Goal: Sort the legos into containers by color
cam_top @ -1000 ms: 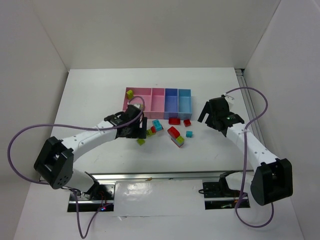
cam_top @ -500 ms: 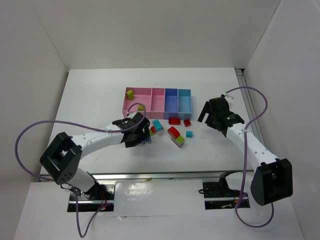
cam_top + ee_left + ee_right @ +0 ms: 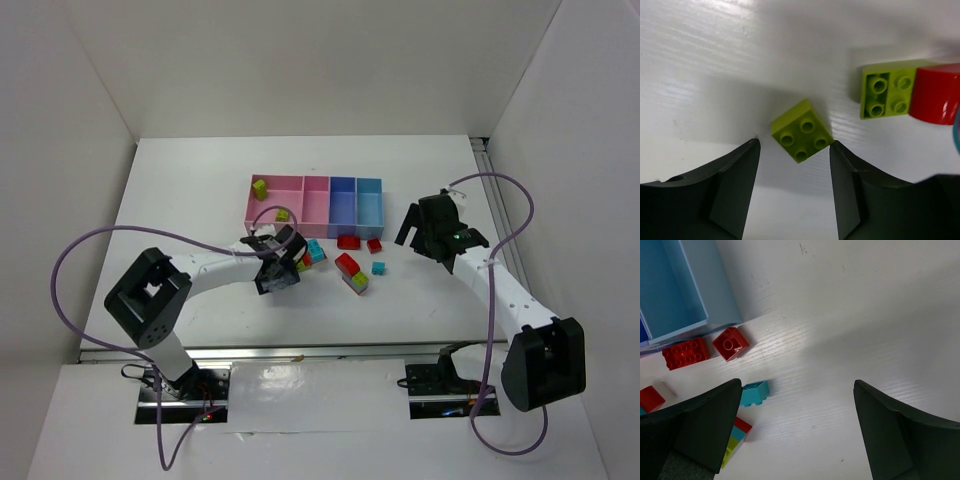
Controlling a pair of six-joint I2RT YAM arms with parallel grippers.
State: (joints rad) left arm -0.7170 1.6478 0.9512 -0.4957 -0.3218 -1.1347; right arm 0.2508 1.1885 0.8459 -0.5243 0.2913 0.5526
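No lettering, label, brand, number or sign can be read in any view. The studs of the lime green brick (image 3: pixel 801 137) lying between the jaws of the left gripper (image 3: pixel 794 145) are too blurred to show any embossed mark, and the same goes for the second lime green brick (image 3: pixel 886 95) beyond that gripper's right-hand jaw
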